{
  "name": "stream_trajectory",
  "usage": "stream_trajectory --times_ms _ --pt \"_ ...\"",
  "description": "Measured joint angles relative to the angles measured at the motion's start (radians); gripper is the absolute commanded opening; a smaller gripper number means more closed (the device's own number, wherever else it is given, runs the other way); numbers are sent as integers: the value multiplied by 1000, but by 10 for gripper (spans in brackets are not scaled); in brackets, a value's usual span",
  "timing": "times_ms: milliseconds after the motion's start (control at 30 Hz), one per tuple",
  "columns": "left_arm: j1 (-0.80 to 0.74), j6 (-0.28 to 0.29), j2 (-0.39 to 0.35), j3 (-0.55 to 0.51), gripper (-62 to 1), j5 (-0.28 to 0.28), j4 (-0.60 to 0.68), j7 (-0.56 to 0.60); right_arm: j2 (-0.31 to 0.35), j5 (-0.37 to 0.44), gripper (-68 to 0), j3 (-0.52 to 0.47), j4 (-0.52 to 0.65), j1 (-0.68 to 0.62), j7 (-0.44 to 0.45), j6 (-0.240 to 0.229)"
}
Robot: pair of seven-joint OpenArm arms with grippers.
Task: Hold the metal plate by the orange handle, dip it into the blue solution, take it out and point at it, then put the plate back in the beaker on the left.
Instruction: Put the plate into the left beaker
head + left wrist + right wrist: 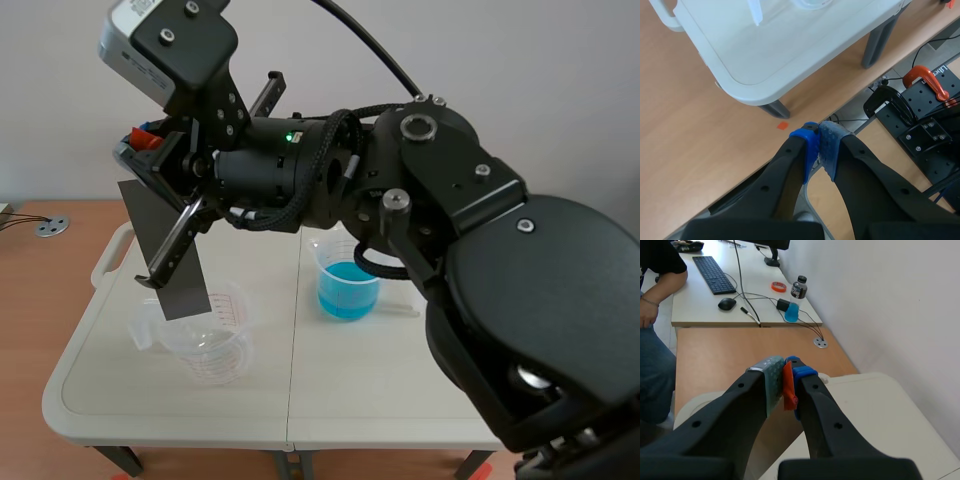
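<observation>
**Plate above left beaker**

Metal plate point(165, 250): dark grey, flat, tilted, hanging over the clear measuring beaker point(210, 345). Right jaws clenched on its orange handle point(788, 385). Left jaws pressed together, holding nothing. Beaker of blue solution point(348, 285) nearby on the white table point(380, 385). Pale wall behind.

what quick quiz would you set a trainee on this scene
1. True or false: the metal plate is dipped in the blue solution.
2. Which gripper holds the orange handle?
3. Fill in: the beaker by the plate's lower end is ___.
Key: 1 false, it hangs clear of it; 2 the right gripper; 3 empty.
</observation>
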State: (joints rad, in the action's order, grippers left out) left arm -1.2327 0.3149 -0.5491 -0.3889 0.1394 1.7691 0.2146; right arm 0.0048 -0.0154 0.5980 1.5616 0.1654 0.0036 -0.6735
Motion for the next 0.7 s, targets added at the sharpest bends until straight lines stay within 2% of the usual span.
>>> stream_trajectory --times_ms 500,633,700 --pt "0 0 0 0 -594 0 0 0 0 -22 -662 0 -166 0 80 1" --pt "0 0 0 0 -594 0 0 0 0 -23 -662 0 -211 0 103 31" --pt "0 0 0 0 -594 0 0 0 0 -43 -662 0 -230 0 129 30"
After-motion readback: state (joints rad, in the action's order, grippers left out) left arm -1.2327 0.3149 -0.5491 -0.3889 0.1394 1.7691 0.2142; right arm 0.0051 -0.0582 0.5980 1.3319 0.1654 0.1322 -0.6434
